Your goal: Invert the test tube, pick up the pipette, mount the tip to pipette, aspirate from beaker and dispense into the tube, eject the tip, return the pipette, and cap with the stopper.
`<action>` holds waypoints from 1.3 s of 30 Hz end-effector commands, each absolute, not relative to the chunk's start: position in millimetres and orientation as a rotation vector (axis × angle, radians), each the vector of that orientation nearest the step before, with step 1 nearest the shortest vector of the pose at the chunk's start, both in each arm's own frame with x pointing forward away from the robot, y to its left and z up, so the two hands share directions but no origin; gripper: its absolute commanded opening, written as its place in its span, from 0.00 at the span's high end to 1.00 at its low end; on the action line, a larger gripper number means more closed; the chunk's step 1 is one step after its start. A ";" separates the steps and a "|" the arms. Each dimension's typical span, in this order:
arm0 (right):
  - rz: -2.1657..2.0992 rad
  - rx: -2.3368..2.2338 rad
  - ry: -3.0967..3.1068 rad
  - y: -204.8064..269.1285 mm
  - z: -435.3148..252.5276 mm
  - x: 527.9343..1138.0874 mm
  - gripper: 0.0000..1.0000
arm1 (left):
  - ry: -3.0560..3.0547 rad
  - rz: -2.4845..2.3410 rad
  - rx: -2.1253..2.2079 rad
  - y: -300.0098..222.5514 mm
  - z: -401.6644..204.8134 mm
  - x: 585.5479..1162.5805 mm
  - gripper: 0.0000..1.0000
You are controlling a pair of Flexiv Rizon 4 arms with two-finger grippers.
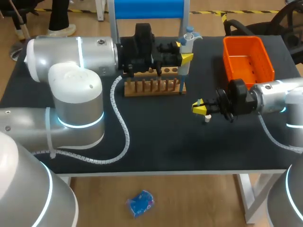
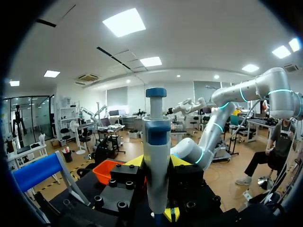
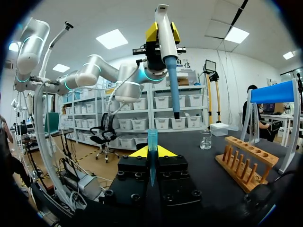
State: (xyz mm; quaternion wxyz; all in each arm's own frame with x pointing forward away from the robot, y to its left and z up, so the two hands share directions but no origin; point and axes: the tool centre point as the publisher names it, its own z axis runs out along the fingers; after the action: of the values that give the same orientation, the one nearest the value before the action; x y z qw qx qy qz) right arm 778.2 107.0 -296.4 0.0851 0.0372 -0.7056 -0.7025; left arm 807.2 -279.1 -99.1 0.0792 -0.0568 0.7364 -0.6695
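My left gripper [image 1: 183, 57] is shut on the white and blue pipette [image 1: 188, 40], holding it upright above the right end of the wooden rack [image 1: 154, 86]. In the left wrist view the pipette [image 2: 156, 142] stands between the yellow-tipped fingers of the left gripper [image 2: 158, 210]. My right gripper [image 1: 199, 108] hovers in front of the rack, shut on a blue pipette tip [image 3: 152, 142] that stands upright in the right gripper [image 3: 151, 153], wide end up. In that view the pipette's blue shaft [image 3: 174, 90] hangs above and slightly beyond the tip, apart from it. I cannot make out the test tube.
An orange bin [image 1: 248, 59] sits at the back right of the table. A glass beaker [image 3: 205, 139] stands beyond the rack [image 3: 246, 158] in the right wrist view. A small white object [image 1: 207, 119] lies under my right gripper. A blue panel on a stand [image 1: 149, 8] rises behind the rack.
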 end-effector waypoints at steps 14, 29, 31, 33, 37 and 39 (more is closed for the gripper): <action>-2.107 0.126 -2.137 146.3 -299.3 792.0 1.00 | 2.197 -2.007 -0.172 -280.3 -99.7 806.9 1.00; -2.181 0.085 -2.166 156.4 -300.7 802.2 1.00 | 2.197 -2.007 -0.172 -280.3 -99.7 806.9 1.00; -2.183 0.088 -2.166 156.6 -300.0 802.9 1.00 | 2.197 -2.007 -0.172 -280.3 -99.7 806.9 1.00; -2.186 0.091 -2.167 156.9 -298.9 802.8 1.00 | 2.197 -2.007 -0.172 -280.3 -99.7 806.9 1.00; -2.205 0.110 -2.165 155.4 -295.3 803.2 1.00 | 2.197 -2.007 -0.172 -280.3 -99.7 806.9 1.00; -2.213 0.124 -2.168 154.1 -292.5 803.8 1.00 | 2.197 -2.007 -0.172 -280.3 -99.7 806.9 1.00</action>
State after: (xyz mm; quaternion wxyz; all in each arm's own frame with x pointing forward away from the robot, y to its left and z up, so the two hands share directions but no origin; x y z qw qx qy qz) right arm 805.0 157.3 -295.5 0.0230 0.0390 -0.6987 -0.7140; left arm 807.2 -279.1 -99.0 0.0792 -0.0568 0.7364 -0.6695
